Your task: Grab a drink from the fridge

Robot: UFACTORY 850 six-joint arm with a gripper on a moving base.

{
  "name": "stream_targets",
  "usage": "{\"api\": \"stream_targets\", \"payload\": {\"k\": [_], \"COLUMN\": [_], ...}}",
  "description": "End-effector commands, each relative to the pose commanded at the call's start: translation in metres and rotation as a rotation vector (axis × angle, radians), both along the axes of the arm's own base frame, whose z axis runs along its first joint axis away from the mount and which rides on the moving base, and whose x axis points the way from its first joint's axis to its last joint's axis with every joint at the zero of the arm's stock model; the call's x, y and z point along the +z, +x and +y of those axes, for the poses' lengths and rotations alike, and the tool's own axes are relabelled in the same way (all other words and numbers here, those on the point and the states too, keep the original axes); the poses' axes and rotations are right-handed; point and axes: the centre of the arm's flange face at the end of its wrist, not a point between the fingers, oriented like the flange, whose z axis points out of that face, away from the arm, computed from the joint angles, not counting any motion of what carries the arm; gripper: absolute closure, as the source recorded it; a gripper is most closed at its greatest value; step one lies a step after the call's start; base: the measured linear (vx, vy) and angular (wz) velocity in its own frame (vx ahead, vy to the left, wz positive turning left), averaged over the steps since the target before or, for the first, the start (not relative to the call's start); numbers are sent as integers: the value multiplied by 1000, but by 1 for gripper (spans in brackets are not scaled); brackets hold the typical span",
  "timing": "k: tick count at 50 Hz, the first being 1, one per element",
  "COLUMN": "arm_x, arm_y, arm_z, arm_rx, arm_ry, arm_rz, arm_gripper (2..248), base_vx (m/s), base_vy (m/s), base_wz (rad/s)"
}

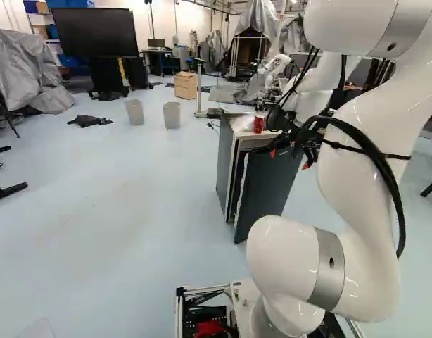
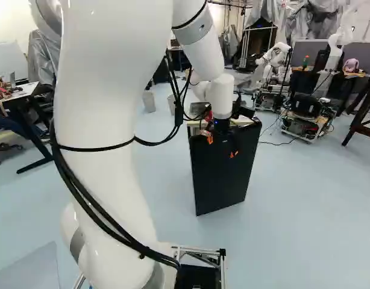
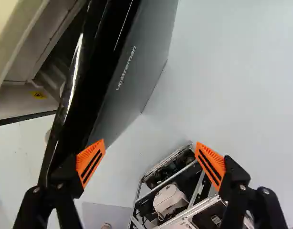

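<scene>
My gripper (image 1: 289, 159) (image 2: 221, 146) is at the upper part of the fridge door (image 1: 267, 186) (image 2: 224, 174), which stands partly open. In the wrist view the gripper (image 3: 150, 157) has its fingers wide apart with nothing gripped; one finger is close beside the door's black edge (image 3: 82, 81), the other over the floor. Whether that finger touches the door I cannot tell. Past the edge a strip of the fridge's pale inside (image 3: 20, 102) shows, with a yellow sticker; no drink can be made out there. A red can (image 1: 259, 124) stands on top of the fridge (image 1: 226, 165).
Two grey bins (image 1: 172, 115) and a wooden drawer box (image 1: 186, 85) stand on the floor beyond the fridge. Another robot (image 2: 274, 60) is farther back, near a wheeled frame (image 2: 305, 123). A table (image 2: 19, 93) stands at the left of the right base view. The wrist view shows the base (image 3: 170, 191).
</scene>
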Motion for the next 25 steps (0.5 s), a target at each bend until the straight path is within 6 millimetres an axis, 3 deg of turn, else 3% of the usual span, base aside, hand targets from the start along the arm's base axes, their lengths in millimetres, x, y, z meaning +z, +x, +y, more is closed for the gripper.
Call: {"api": "stream_targets", "payload": {"k": [25], "arm_x": [1], "arm_y": [-41], "arm_z": [2], "arm_rx": [93], "arm_ry": [-116], "arm_rz": [-5], "arm_gripper": [3], "base_vx": [0], "base_vy": [0], "base_wz": [0]}}
